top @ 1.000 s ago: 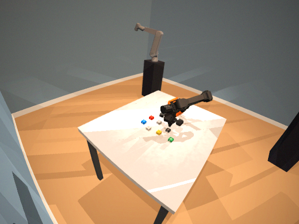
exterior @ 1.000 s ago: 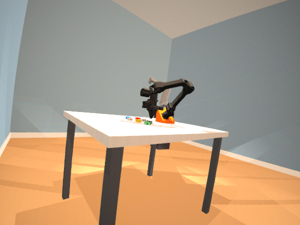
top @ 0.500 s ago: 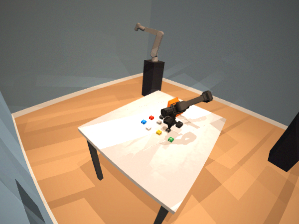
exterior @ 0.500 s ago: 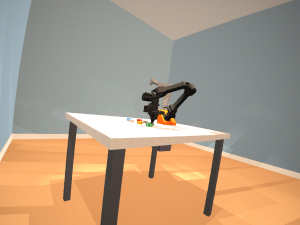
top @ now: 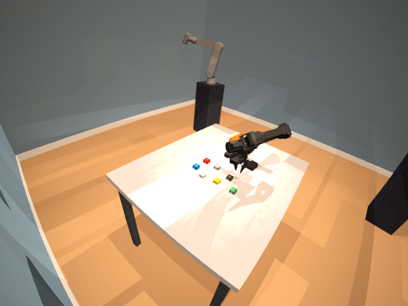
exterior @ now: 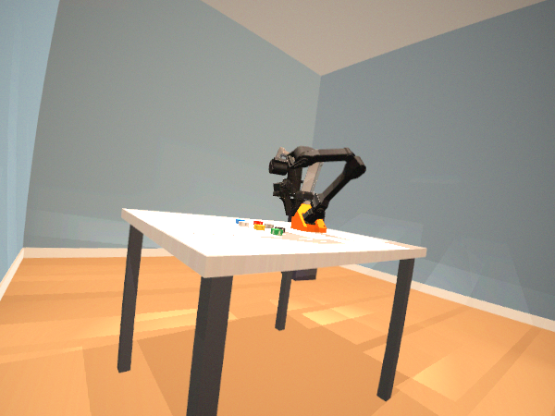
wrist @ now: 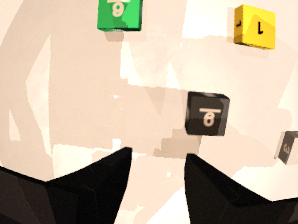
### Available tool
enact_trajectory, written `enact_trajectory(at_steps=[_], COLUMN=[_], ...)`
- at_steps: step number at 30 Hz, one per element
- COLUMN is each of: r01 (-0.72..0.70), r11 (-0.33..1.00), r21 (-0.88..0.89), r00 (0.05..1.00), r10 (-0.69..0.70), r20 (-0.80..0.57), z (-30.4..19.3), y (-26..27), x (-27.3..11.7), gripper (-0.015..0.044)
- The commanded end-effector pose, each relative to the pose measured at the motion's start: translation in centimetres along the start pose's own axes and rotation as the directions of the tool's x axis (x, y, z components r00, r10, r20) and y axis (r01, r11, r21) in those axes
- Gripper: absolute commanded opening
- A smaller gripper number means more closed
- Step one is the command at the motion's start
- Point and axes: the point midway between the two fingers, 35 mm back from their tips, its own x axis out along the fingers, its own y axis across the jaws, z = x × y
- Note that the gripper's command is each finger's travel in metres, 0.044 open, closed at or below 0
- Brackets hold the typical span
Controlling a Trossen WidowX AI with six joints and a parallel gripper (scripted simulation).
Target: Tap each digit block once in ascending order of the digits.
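My gripper (top: 239, 170) (wrist: 158, 157) is open and empty, its tips apart above the table beside the black block (top: 230, 177) (wrist: 206, 115). That block shows a barred 6 or 9, as does the green block (top: 233, 190) (exterior: 277, 231) (wrist: 120, 16); I cannot tell which for either. The yellow block (top: 217, 181) (exterior: 259, 227) (wrist: 256, 29) shows 1. The grey block (top: 217, 166) (wrist: 291, 148) shows 3 at the wrist view's right edge. The white block (top: 202, 175), blue block (top: 196, 166) and red block (top: 207, 160) stand farther off, digits unreadable.
The blocks stand on the white table (top: 153, 207) (exterior: 166, 236). The orange arm base (exterior: 307, 226) is at the table's rear side. A grey arm (top: 213, 61) on a dark pedestal (top: 208, 107) stands beyond the table.
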Motion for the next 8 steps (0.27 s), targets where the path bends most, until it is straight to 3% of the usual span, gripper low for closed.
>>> enact_trajectory(at_steps=[1,7,8], r01=[0.007,0.006,0.006], r11=[1.000,1.000,1.000], r21=[-0.010,-0.002,-0.002], r00=[0.999,0.999,0.999], r10=[-0.006,-0.006,-0.006], r20=[0.041,0.046,0.046], z=[-0.6,-1.5,-1.5], y=[5.4,7.5,7.5], x=[-3.9,-5.3,-5.3], gripper=[0.0230,0.0387,0.0387])
